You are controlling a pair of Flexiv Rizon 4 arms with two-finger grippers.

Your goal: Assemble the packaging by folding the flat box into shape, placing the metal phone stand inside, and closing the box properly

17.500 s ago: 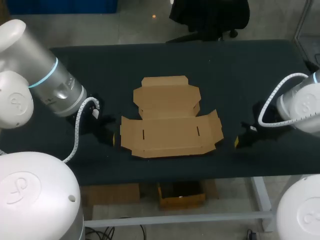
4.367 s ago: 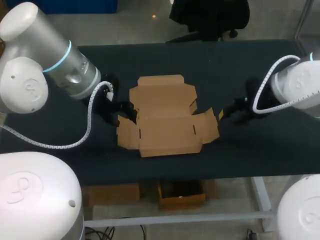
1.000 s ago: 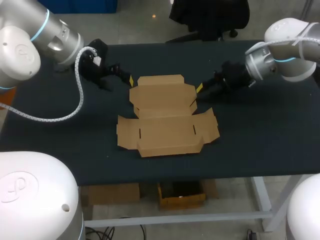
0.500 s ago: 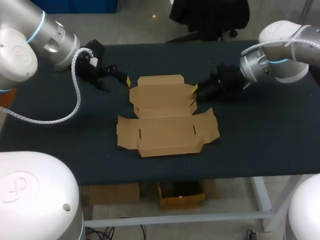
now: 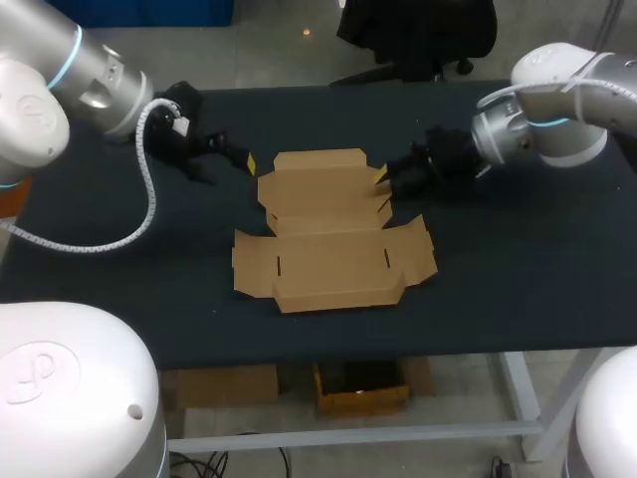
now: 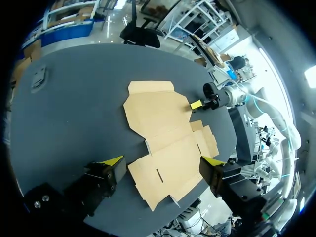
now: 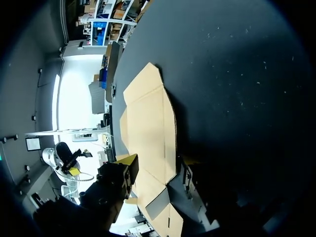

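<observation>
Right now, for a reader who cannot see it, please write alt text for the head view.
A flat cardboard box lies unfolded in the middle of a dark table. The left gripper sits beside its far left corner, the right gripper at its far right edge.

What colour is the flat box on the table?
The flat box is plain brown cardboard, clearest in the head view.

The flat box (image 5: 333,234) lay low in the middle of the table (image 5: 518,279), with bare top all round it. The left gripper (image 5: 246,159) and right gripper (image 5: 382,176) stood close by its far corners.
</observation>
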